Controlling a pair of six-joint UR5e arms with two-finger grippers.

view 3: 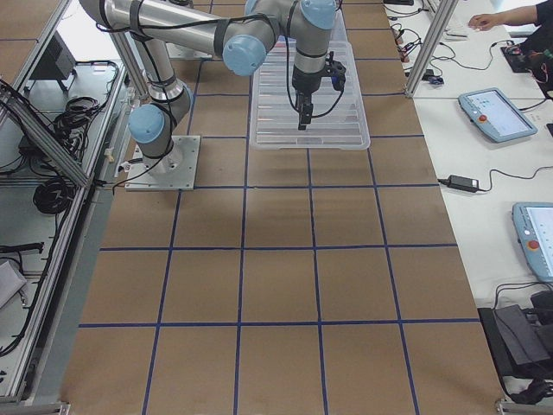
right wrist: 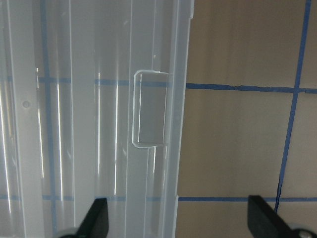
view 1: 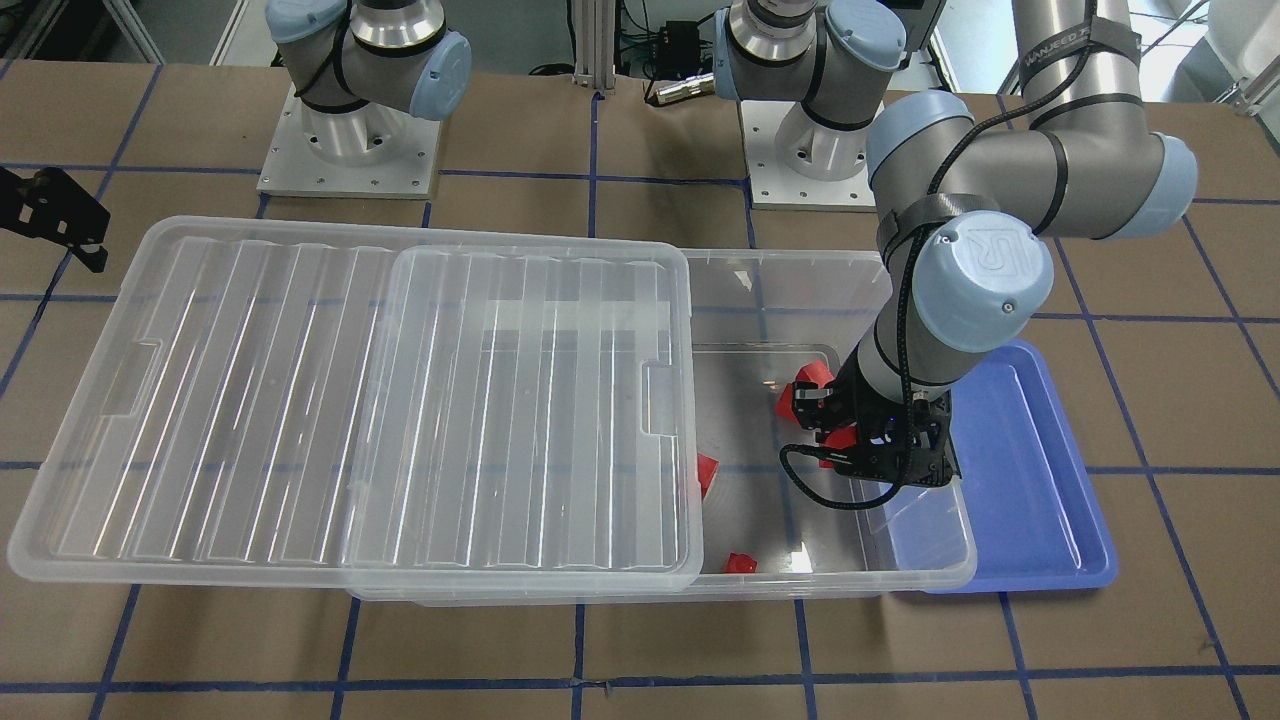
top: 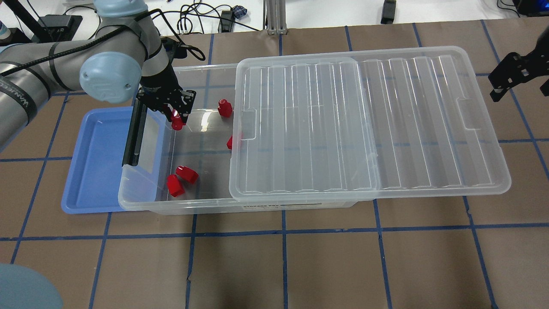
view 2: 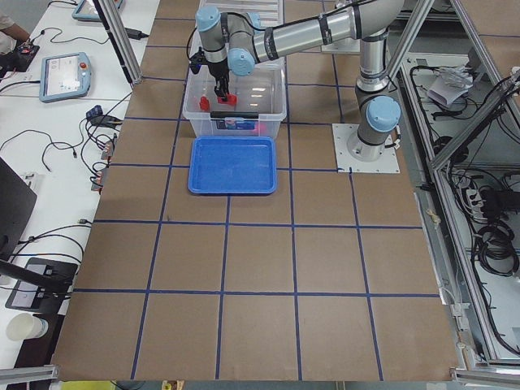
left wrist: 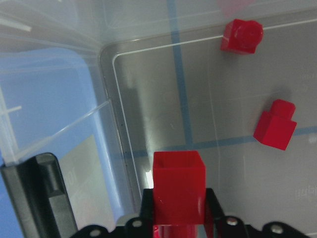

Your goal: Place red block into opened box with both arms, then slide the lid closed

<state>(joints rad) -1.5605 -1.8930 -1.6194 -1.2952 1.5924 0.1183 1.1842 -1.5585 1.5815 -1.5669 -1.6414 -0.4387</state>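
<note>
In the overhead view my left gripper (top: 176,116) hangs over the open left end of the clear box (top: 141,201), shut on a red block (top: 177,123). The left wrist view shows that block (left wrist: 178,186) pinched between the black fingers, above the box floor near a corner. Several other red blocks lie loose on the box floor, among them one (top: 224,107) at the back and a pair (top: 180,179) at the front. The ribbed clear lid (top: 369,124) covers the rest of the box and overhangs its right end. My right gripper (top: 510,81) stands open just beyond the lid's right edge (right wrist: 148,119).
A blue tray (top: 94,171) lies against the box's left end, under the left arm, and looks bare. The black bar handle (top: 131,141) runs along that short end. Brown table with blue grid lines extends in front of the box.
</note>
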